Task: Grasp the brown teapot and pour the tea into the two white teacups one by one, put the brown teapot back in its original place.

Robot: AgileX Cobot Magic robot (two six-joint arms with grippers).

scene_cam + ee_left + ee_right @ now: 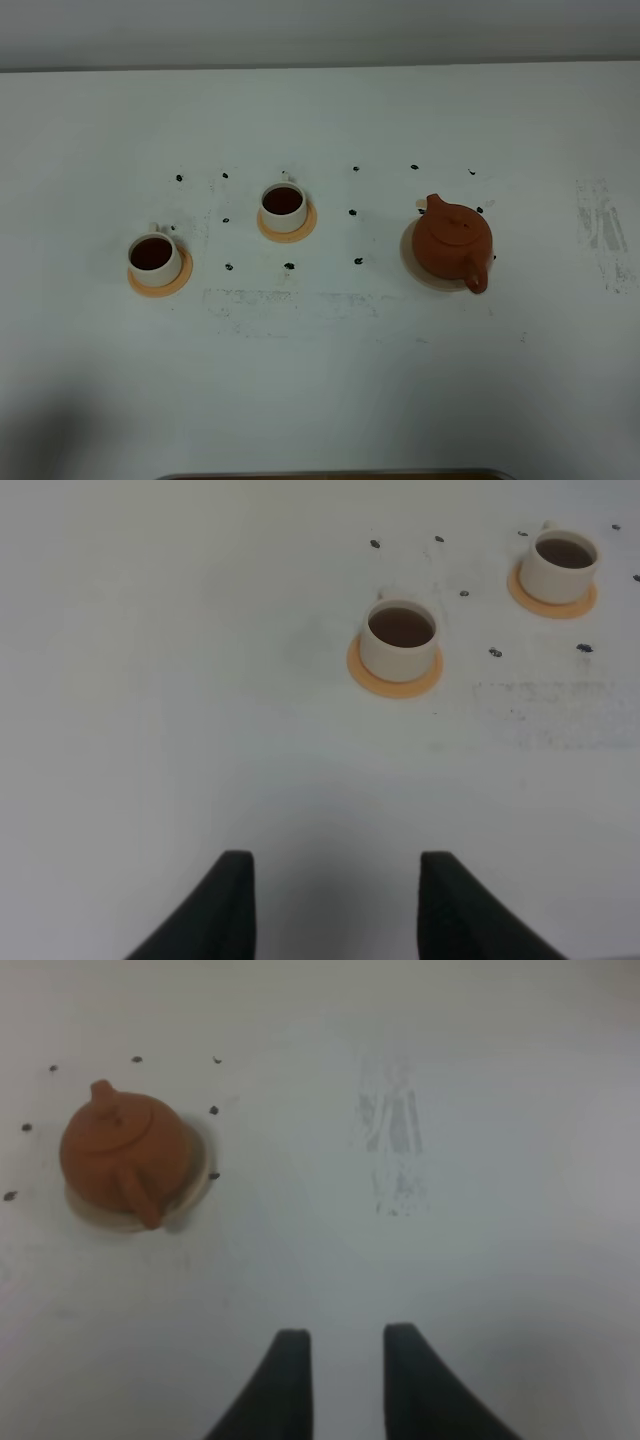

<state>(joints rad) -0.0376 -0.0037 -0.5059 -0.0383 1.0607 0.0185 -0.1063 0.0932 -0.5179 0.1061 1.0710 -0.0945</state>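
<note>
Left gripper (pixel 337 905): two matte black, tapered, smooth plastic fingers (pixel 228 905). Right gripper (pixel 340 1385): same matte black pair, narrow at the tips. Cables, screws, markings: none visible.

Saucer (pixel 412 262) mostly under teapot (pixel 452 241)

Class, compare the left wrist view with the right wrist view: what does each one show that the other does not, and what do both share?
Only the left wrist view shows the two cups, the nearer cup and the farther cup, each holding dark tea on an orange coaster.

Only the right wrist view shows the teapot on its pale saucer, plus a grey smudge.

Both show the white table, black dots and an empty end effector.
</note>
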